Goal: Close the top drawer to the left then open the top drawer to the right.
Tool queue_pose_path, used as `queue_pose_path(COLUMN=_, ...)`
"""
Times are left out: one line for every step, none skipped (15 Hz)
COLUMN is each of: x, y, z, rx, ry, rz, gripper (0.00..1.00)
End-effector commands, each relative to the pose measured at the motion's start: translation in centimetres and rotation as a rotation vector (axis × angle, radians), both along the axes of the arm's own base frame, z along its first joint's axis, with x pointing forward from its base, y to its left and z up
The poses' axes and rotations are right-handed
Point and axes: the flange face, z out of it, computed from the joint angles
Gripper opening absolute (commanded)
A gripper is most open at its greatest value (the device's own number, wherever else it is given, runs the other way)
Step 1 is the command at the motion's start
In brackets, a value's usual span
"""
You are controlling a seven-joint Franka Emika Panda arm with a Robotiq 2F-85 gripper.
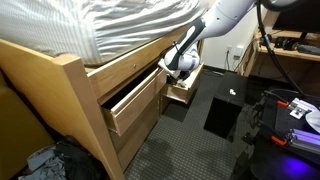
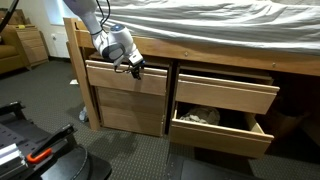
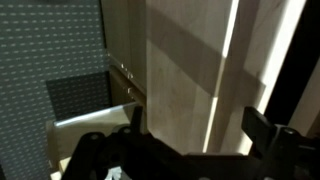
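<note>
The top drawer to the left [image 2: 122,78] is a pale-wood drawer under the bed, pulled out a little, above a taller plain front [image 2: 128,112]. It also shows in an exterior view [image 1: 183,92]. My gripper [image 2: 132,67] is at the top edge of its front, also seen in an exterior view [image 1: 172,68]. In the wrist view the gripper [image 3: 198,125] is open, its fingers apart on either side of a pale wood panel [image 3: 185,70]. The top drawer to the right [image 2: 226,93] stands pulled out, also visible in an exterior view [image 1: 135,105]. Its lower twin [image 2: 222,137] is open with light clothes inside.
A striped mattress [image 2: 230,25] lies on the bed frame above the drawers. A black case [image 1: 225,112] stands on the carpet near the drawers. A desk with cables [image 1: 285,45] is behind. Clothes [image 1: 40,160] lie by the bed's corner post. A small dresser [image 2: 30,45] stands far back.
</note>
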Motion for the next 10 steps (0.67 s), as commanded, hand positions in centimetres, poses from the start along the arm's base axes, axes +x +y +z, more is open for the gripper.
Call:
queue_pose_path(x=-1.1, y=-3.7, z=-0.7, rx=-0.098, ry=0.084, rz=-0.029, gripper=1.0)
queue_pose_path(x=-0.6, y=-2.7, z=-0.5, rx=-0.07, ry=0.04, rz=-0.016, gripper=1.0)
queue_pose_path(x=-0.7, y=-3.4, z=-0.7, rx=-0.085, ry=0.049, rz=-0.02, gripper=1.0)
queue_pose_path(x=-0.7, y=-3.5, z=-0.7, rx=-0.084, ry=0.048, rz=-0.02, gripper=1.0)
queue_pose_path(x=-0.7, y=-3.3, z=-0.7, rx=-0.081, ry=0.047, rz=-0.019, gripper=1.0)
queue_pose_path(x=-0.7, y=-3.0, z=-0.7, rx=-0.078, ry=0.046, rz=-0.016, gripper=1.0)
queue_pose_path(x=-0.6, y=-2.8, z=-0.8, rx=-0.077, ry=0.046, rz=-0.014, gripper=1.0)
queue_pose_path(x=-0.6, y=-2.8, z=-0.8, rx=-0.076, ry=0.046, rz=-0.013, gripper=1.0)
queue_pose_path(x=-0.3, y=-1.4, z=-0.7, rx=-0.067, ry=0.041, rz=-0.008, gripper=1.0)
queue_pose_path(x=0.9, y=0.3, z=-1.5, rx=-0.035, ry=0.067, rz=0.02, gripper=1.0)
